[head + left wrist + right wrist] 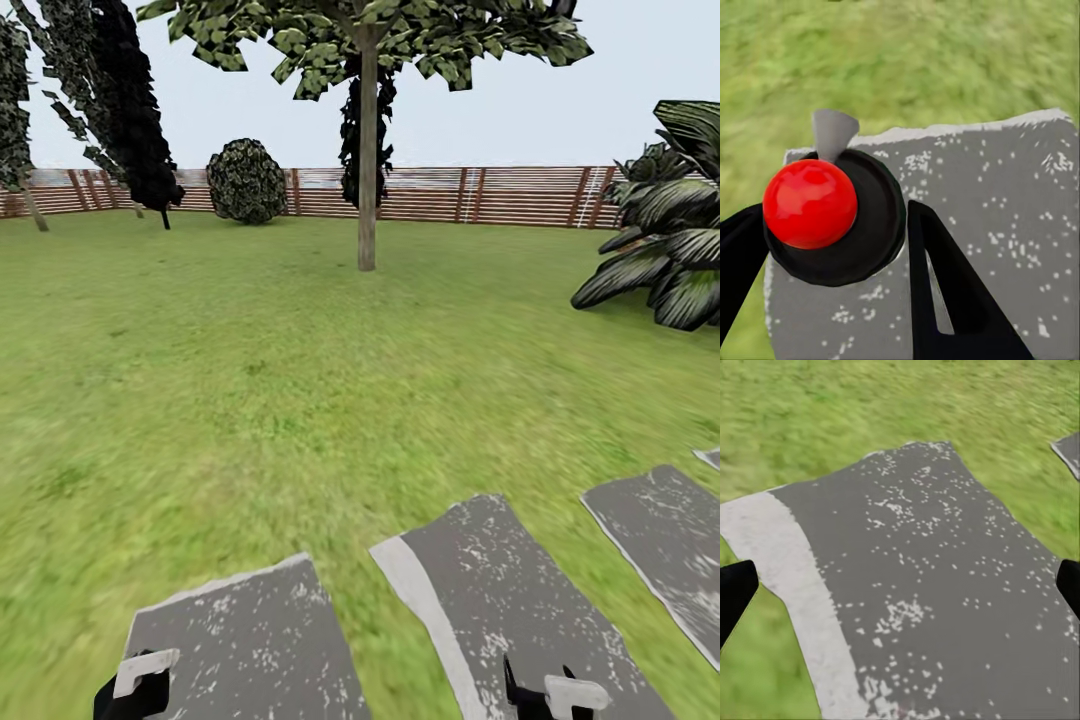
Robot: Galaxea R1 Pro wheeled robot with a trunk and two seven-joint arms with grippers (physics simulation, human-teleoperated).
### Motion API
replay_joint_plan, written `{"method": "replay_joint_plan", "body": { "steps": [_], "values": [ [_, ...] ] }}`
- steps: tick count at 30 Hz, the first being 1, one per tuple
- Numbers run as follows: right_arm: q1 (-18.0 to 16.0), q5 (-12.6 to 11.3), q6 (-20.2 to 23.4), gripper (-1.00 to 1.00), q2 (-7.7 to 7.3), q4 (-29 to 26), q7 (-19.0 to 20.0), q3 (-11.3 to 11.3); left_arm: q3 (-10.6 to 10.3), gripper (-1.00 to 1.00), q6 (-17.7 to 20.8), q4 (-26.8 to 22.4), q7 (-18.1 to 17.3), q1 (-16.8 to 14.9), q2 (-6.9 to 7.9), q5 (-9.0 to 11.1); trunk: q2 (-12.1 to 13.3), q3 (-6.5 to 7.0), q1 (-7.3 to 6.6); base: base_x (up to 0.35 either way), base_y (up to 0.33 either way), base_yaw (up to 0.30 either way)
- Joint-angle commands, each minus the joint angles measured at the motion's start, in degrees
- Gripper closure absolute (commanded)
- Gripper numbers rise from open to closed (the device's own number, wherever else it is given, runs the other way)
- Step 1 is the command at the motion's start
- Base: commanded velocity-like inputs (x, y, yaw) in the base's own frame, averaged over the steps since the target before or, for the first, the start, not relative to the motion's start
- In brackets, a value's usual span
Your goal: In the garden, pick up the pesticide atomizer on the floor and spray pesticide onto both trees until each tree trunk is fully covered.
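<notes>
In the left wrist view the pesticide atomizer (810, 202) sits between my black fingers (945, 292), seen from above: a red ball on a dark round top with a small grey nozzle. My left gripper (832, 217) is shut on it and hangs over a grey stepping stone (1005, 202); it also shows low in the head view (135, 685). A tree stands straight ahead across the lawn, its bare grey-tan tree trunk (367, 180) rising to a mottled-green crown. A second thin leaning trunk (35, 212) shows at the far left. My right gripper (900, 585) is open over another stone (500, 590).
A brown slatted fence (500, 195) closes the back of the lawn. A round shrub (246, 180) and a near-black cypress (135, 120) stand by it at the left. A broad-leaved dark plant (670, 250) crowds the right side. More stepping stones (665, 540) lie at my feet.
</notes>
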Motion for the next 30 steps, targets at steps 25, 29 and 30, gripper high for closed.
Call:
{"method": "replay_joint_plan", "body": {
  "steps": [25, 29, 30],
  "values": [
    [-0.03, 0.00, -0.16, -1.00, 0.00, 0.04, -0.17, 0.00, 0.12, 1.00, -0.16, 0.04, -0.24, -0.04, -0.01, 0.30, -0.02, -0.05, 0.03, 0.339, 0.000, 0.000],
    [-0.03, 0.00, -0.16, -1.00, 0.00, 0.04, -0.14, 0.00, 0.13, 1.00, -0.16, 0.04, -0.24, -0.04, -0.01, 0.30, -0.02, -0.05, 0.03, 0.339, 0.000, 0.000],
    [-0.03, 0.00, -0.16, -1.00, 0.00, 0.04, -0.16, 0.00, 0.12, 1.00, -0.16, 0.04, -0.24, -0.04, -0.01, 0.30, -0.02, -0.05, 0.03, 0.339, 0.000, 0.000]
  ]
}}
